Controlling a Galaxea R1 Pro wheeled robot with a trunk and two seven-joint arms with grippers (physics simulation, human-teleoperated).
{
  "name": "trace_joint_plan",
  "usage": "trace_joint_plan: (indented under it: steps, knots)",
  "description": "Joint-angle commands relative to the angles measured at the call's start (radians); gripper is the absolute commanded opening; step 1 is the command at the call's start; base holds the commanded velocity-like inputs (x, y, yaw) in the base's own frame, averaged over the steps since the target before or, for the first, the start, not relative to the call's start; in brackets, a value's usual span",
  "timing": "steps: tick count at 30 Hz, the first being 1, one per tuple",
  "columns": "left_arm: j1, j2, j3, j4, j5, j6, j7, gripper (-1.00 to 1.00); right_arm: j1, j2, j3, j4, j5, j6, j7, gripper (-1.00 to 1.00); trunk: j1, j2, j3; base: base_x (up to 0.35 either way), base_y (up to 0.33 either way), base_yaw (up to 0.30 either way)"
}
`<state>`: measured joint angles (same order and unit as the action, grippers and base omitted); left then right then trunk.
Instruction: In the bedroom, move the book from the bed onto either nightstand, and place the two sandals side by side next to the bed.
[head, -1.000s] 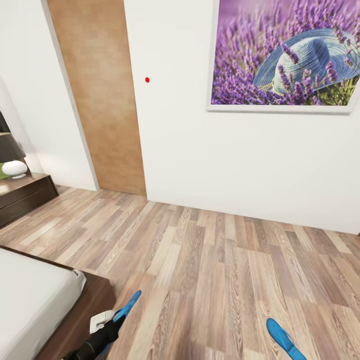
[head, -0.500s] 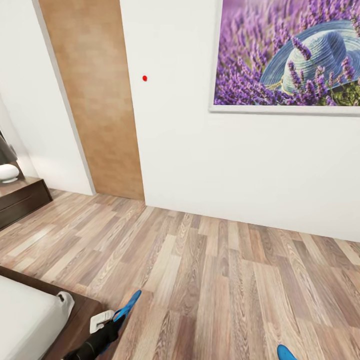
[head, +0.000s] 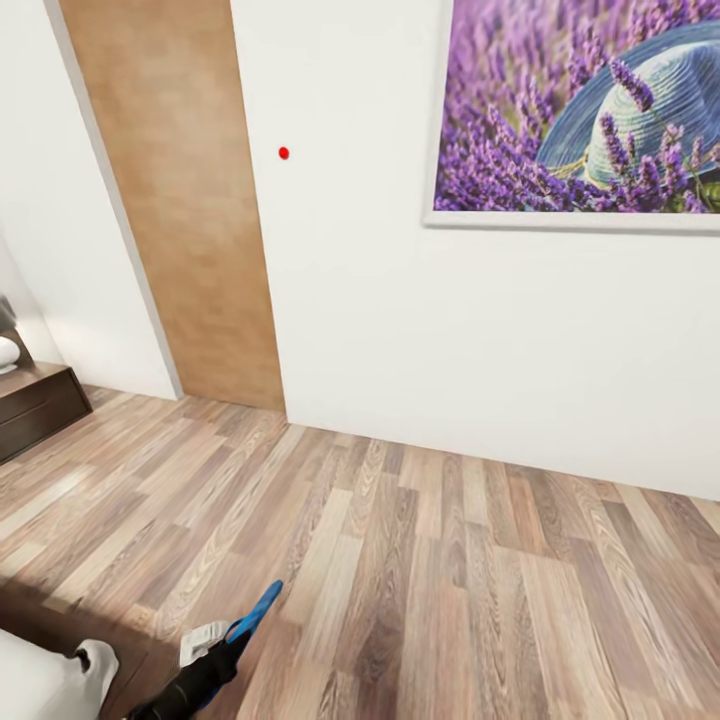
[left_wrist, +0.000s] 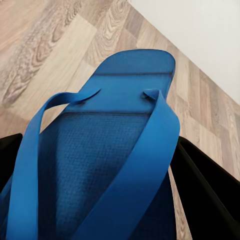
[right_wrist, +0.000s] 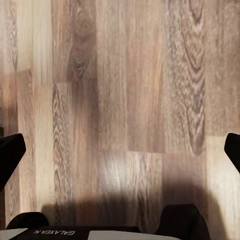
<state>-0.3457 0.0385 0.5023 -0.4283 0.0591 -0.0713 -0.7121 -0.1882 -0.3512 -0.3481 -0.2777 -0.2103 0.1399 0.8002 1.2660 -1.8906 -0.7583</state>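
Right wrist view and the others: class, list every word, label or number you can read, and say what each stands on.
"GALAXEA", printed upside down, on the black band of the robot's right arm.
No lettering on the lavender picture, the blue sandal or the door.

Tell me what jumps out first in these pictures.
A big purple lavender picture with a blue hat hangs on the white wall at upper right, beside a tan wooden door. Low down, the left gripper holds a bright blue sandal above the wood-plank floor.
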Motion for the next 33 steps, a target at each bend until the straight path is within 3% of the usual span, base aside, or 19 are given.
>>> trace_joint_plan:
  steps: [1, 33]
  knots:
    - [-0.001, 0.0, 0.004, 0.001, 0.001, -0.002, -0.004, -1.0, 0.0, 0.0, -0.002, 0.0, -0.009, 0.01, 0.004, 1.0, 0.0, 0.0, -0.001, 0.333, 0.0, 0.0]
    - [-0.001, 0.0, 0.004, 0.0, 0.001, -0.001, -0.006, -1.0, 0.0, 0.0, -0.003, 0.0, -0.009, 0.01, 0.004, 1.0, 0.0, 0.0, -0.001, 0.333, 0.0, 0.0]
